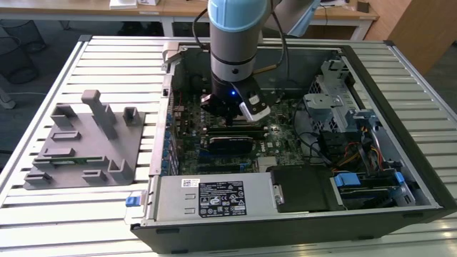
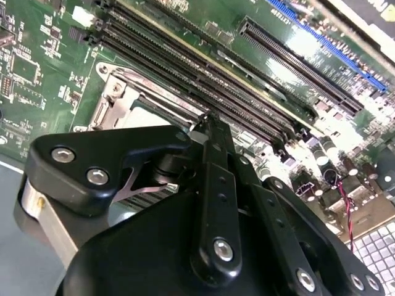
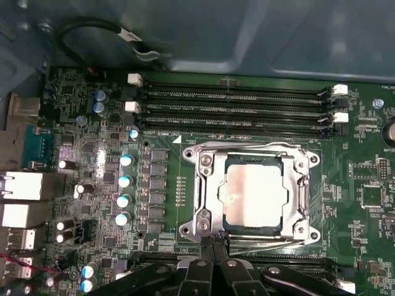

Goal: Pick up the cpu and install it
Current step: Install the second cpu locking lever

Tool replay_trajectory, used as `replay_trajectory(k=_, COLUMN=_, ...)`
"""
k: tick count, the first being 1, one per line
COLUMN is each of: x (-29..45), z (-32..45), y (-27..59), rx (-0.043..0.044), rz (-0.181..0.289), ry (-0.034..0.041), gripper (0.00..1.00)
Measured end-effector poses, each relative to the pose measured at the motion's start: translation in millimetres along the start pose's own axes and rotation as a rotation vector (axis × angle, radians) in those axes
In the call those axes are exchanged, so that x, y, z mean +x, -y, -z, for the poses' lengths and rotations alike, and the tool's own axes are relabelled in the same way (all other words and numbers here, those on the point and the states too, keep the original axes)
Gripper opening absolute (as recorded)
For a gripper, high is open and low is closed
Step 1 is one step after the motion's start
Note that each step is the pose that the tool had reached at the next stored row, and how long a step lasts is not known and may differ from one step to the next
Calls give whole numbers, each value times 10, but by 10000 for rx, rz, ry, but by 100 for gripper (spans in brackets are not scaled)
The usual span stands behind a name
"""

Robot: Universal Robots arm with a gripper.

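Note:
The cpu, a flat square chip with a silvery top, lies inside the dark socket's metal frame on the green motherboard. A corner of the cpu also peeks out beyond the black finger links in the second wrist view. My gripper is shut with nothing between its fingers. Its tips sit right at the socket frame's edge, beside the cpu rather than on it. In the exterior view the gripper reaches down into the open computer case, over the middle of the board.
Black memory slots run along one side of the socket. Capacitors and rear ports stand on another. Outside the case, on the exterior view's left, a grey fixture tray holds a green memory stick. Drive cages and cables crowd the case's right.

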State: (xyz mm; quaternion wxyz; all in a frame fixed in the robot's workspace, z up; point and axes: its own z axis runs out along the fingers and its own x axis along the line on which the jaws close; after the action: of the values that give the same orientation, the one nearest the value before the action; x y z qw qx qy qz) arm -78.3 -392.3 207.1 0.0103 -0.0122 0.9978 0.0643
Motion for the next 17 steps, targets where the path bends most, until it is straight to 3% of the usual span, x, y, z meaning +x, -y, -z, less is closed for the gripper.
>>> replay_trajectory(k=3, x=2, z=3, y=43, rx=-71, rz=-1, ry=1, gripper=11)
replay_trajectory(k=12, x=15, z=15, y=148, rx=-431, rz=-10, ry=-2, gripper=11)
replay_trajectory(k=17, x=58, z=14, y=169, rx=-611, rz=-14, ry=1, gripper=11)
